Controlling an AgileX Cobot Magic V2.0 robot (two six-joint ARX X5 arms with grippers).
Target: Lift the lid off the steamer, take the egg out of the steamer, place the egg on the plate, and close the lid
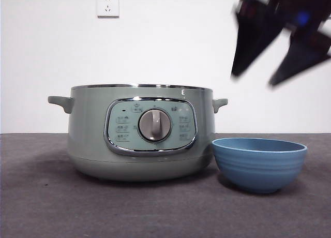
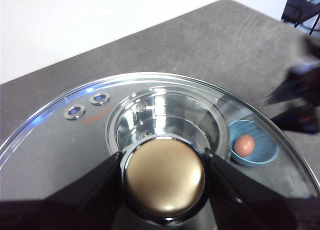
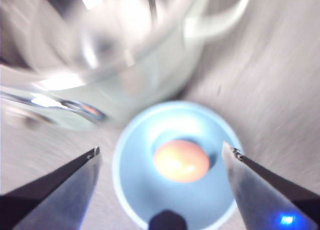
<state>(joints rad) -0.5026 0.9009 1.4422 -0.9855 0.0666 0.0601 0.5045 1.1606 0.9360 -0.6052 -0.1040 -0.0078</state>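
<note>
L gripper [image 2: 164, 177] jaws clamped on clear glass lid [image 2: 65, 140] knob, held above for reclosing; R gripper [image 3: 162, 155] jaws wide, empty, over small blue plate [image 3: 135, 190] w/ orange-brown egg [image 3: 181, 160]; sage-green steamer [image 1: 88, 124] at plate's 9 o'clock.

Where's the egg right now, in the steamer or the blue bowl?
In the blue bowl. The egg lies at its bottom beneath the open right gripper; the left wrist view shows it there too.

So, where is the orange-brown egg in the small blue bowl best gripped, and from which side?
Grip the orange-brown egg across its rounded middle, coming straight down from above: the wall of the small blue ribbed bowl surrounds it, blocking any sideways approach. The open right gripper hangs above it.
</note>
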